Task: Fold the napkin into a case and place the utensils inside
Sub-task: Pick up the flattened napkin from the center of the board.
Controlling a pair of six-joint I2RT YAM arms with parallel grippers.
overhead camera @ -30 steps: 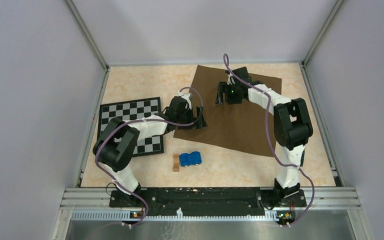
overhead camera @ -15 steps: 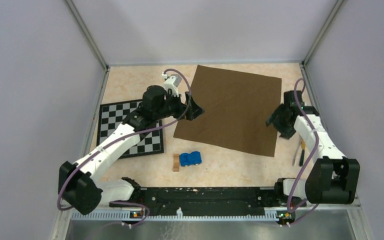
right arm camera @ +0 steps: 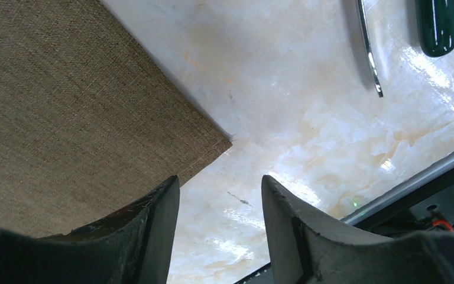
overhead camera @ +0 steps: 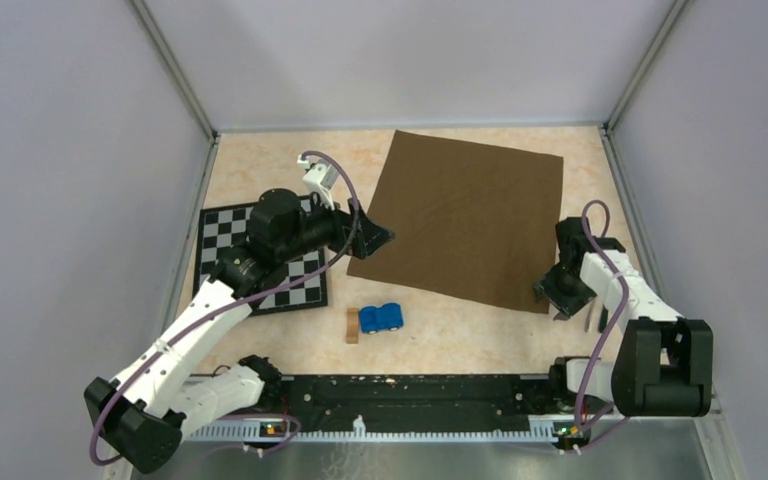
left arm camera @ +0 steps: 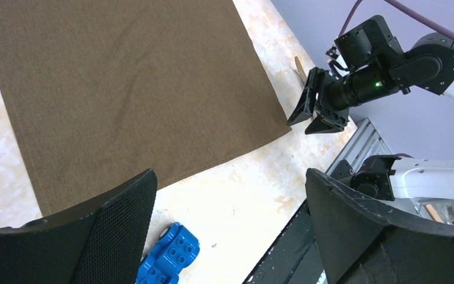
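Right wrist: right pincer (right arm camera: 219, 190) above napkin (right arm camera: 65, 94) corner.

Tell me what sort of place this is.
Probably a lab robot test cell: plain lilac panel walls enclose a marble-patterned tabletop, staged with a black-and-white checkered mat and a blue plastic toy brick.
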